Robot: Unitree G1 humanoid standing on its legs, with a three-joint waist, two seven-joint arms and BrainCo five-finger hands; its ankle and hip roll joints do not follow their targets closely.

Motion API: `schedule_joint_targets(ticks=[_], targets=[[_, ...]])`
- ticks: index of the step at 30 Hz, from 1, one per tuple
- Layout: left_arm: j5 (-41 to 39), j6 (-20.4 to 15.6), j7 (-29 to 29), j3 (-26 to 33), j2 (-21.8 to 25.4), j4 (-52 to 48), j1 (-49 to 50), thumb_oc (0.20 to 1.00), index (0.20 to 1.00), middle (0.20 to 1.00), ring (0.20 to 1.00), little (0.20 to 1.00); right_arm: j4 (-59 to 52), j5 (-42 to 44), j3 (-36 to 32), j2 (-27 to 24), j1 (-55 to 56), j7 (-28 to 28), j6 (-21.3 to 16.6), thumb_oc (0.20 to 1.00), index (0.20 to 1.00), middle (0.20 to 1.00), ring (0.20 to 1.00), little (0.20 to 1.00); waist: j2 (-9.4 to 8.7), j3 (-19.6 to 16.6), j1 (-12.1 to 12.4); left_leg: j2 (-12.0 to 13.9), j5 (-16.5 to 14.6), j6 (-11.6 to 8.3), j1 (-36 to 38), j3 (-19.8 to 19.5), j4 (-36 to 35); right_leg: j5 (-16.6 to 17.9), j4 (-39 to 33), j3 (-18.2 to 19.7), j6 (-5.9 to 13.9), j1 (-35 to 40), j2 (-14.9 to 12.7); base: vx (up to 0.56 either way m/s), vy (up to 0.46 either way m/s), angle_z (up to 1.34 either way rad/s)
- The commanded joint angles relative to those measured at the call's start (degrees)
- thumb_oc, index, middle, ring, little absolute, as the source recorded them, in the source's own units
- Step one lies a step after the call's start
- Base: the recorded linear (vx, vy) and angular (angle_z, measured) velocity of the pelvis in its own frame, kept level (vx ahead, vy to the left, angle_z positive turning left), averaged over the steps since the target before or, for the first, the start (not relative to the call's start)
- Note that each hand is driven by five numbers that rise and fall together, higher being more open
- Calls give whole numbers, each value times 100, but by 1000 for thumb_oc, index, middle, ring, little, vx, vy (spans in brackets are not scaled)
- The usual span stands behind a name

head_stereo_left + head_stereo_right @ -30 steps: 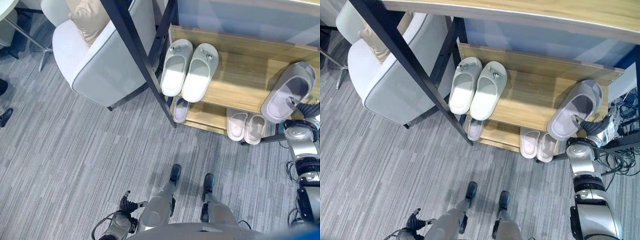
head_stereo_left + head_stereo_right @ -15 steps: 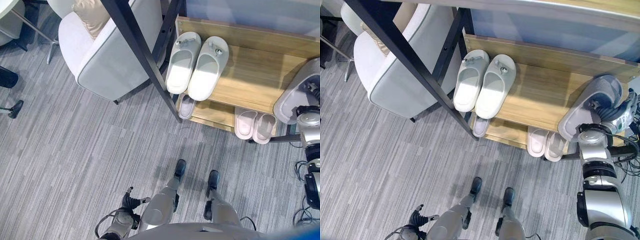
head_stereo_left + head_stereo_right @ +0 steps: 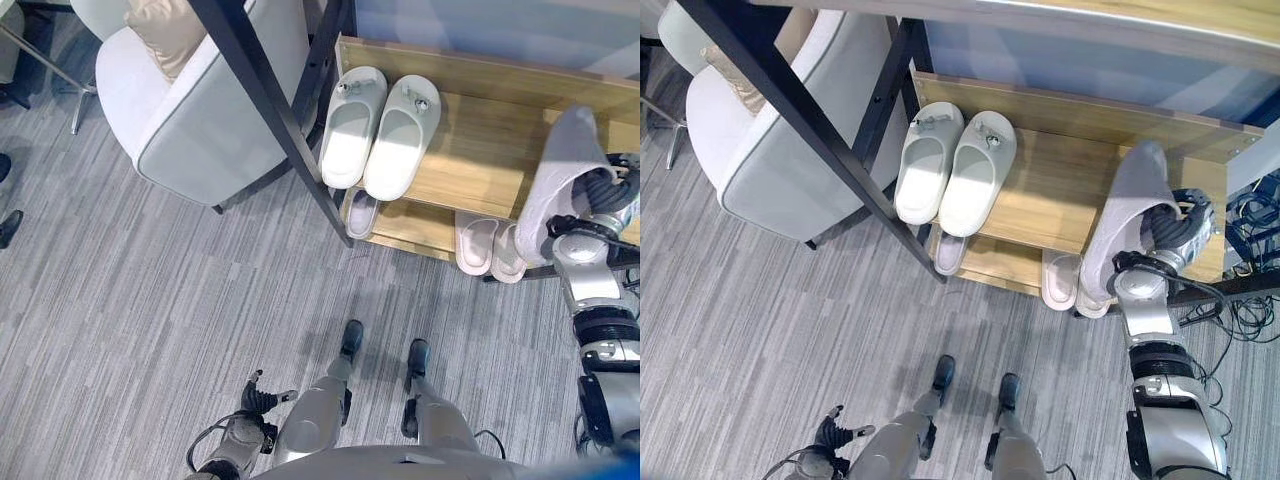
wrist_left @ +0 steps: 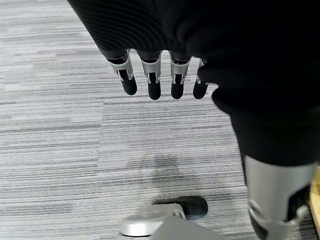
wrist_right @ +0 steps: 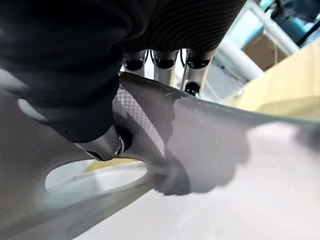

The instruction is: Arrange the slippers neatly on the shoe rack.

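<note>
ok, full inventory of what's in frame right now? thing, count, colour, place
Shoe rack: one, light wood shelves on a black frame, ahead of the robot.
White slippers: a pair, side by side at the left of the upper shelf.
Grey slipper: one, held tilted on edge over the right end of that shelf.
Pale slippers on the lower shelf: one at the left, a pair at the right.
Armchair: one, white, left of the rack, with a beige cushion.
Carpet: grey, striped.
Right hand: fingers closed on the grey slipper.
Left hand: hanging low by the robot's side, fingers straight, over the carpet.
</note>
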Motion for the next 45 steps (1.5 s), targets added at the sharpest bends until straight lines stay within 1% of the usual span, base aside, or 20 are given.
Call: schedule_joint_targets(ticks=[1,6,12,16,17,20,23,24,25,26,27,28,30,33,35,38,41,42,43,45], targets=[[183,122,65,33,-98,541,-46,1000,1000,1000,1000,1000,-619,-58,70,-124,303,373,-361,200,200,200,200,200,-195,-387,26,187,-802,-121,342,658,35,-200,56,2,371,175,-404,0,0,0],[263,168,38,342,-33,454,203,1000,1000,1000,1000,1000,-1827,-378,215,314,1287,1028,-506,200,200,200,200,200,-309,-443,11,281,-896,-76,735,713,35,-311,90,82,339,492,-332,8,-16,-15],[487,206,-23,724,27,481,563,1000,1000,1000,1000,1000,-2928,-813,161,364,2767,1769,-760,200,200,200,200,200,-365,-523,-135,399,-1000,-92,1132,646,35,-600,427,-20,263,756,-271,4,-26,-4],[425,169,-25,894,87,411,778,1000,1000,1000,1000,1000,-2959,-838,170,391,3136,1921,-845,200,200,200,200,200,-357,-471,-113,512,-1036,-104,1339,586,74,-814,723,-39,177,840,-177,-15,-90,4],[403,171,-11,935,90,448,827,1000,1000,1000,1000,1000,-2913,-734,226,399,3148,1962,-892,200,200,200,200,200,-368,-413,-56,608,-1021,-161,1368,555,152,-915,789,-63,123,890,-97,-42,-127,3],[383,157,15,951,86,468,819,1000,1000,1000,1000,1000,-2894,-672,255,383,3162,1984,-933,200,200,200,200,200,-365,-347,-41,662,-985,-209,1290,499,241,-977,865,-93,65,851,-48,-72,-99,13],[350,87,69,887,93,391,684,1000,1000,1000,1000,1000,-2904,-528,244,310,3313,2029,-1058,200,200,200,200,200,-388,-172,-140,669,-946,-331,705,442,746,-1114,1040,-369,-64,686,-84,-142,-137,52],[274,64,101,898,89,356,653,1000,1000,1000,1000,1000,-2850,-484,233,330,3366,2012,-1042,200,200,200,200,200,-390,-117,-147,668,-961,-348,583,551,911,-1170,1097,-451,-91,702,-123,-74,-66,95],[191,29,110,931,60,340,586,1000,1000,1000,1000,1000,-2702,-439,235,386,3381,2033,-1007,200,200,200,200,200,-355,-100,-198,661,-850,-337,359,732,964,-1190,1156,-591,-99,668,-181,4,41,122],[170,44,155,898,40,408,558,1000,1000,1000,1000,1000,-2563,-419,404,433,3269,2016,-966,200,200,200,200,200,-396,-27,-113,557,-604,-363,-79,642,1016,-1174,1171,-526,-74,647,-212,30,79,117],[156,55,159,916,52,453,542,1000,1000,1000,1000,1000,-2530,-431,472,435,3185,2013,-949,200,200,200,200,200,-439,9,-61,520,-566,-393,-226,569,1022,-1165,1155,-467,-63,641,-213,153,154,68],[196,145,95,956,-1,659,593,1000,1000,1000,1000,1000,-2515,-410,590,503,3178,2109,-957,200,200,200,200,200,-396,-93,-112,595,-605,-328,-73,562,749,-1157,1108,-313,16,627,-163,172,148,-30],[284,199,83,981,-9,747,646,1000,1000,1000,1000,1000,-2522,-379,704,585,3155,2168,-934,200,200,200,200,200,-403,-167,-140,538,-589,-249,-5,637,663,-1084,1105,-191,67,644,-229,186,211,-58],[329,194,79,1011,13,760,649,1000,1000,1000,1000,1000,-2634,-349,879,654,3118,2298,-944,200,200,200,200,200,-436,-216,-174,437,-723,-137,115,802,722,-981,1083,30,153,658,-376,174,237,-64],[259,142,119,993,74,623,501,1000,1000,1000,1000,1000,-2559,-299,1149,732,2994,2455,-939,200,200,200,200,200,-510,-255,-179,356,-948,-12,181,1089,894,-798,979,319,280,626,-522,158,239,-73],[118,55,179,930,163,381,270,1000,1000,1000,1000,1000,-2373,-284,1281,812,2851,2454,-918,200,200,200,200,200,-539,-261,-196,265,-1156,79,135,1228,1150,-676,962,430,381,590,-657,103,179,-41],[85,7,205,872,217,193,158,1000,1000,1000,1000,1000,-2282,-305,1328,862,2785,2449,-907,200,200,200,200,200,-521,-195,-154,218,-1320,199,154,1360,1270,-548,1415,387,468,358,-812,35,187,-40],[30,-1,217,858,235,40,156,1000,1000,1000,1000,1000,-2190,-352,1373,885,2780,2426,-876,200,200,200,200,200,-427,-103,-146,288,-1389,249,220,1490,1296,-377,2053,14,482,114,-1057,18,113,-69],[18,2,208,851,248,-2,167,1000,1000,1000,1000,1000,-2170,-372,1385,914,2827,2431,-869,200,200,200,200,200,-397,-70,-168,303,-1410,250,304,1546,1285,-392,2219,-118,481,46,-1115,43,130,-66],[28,-22,201,868,227,-69,208,1000,1000,1000,1000,1000,-2155,-451,1379,919,2919,2436,-832,200,200,200,200,200,-348,-5,-241,305,-1408,235,513,1540,1203,-416,2111,-82,425,-152,-1011,73,-2,-37]])
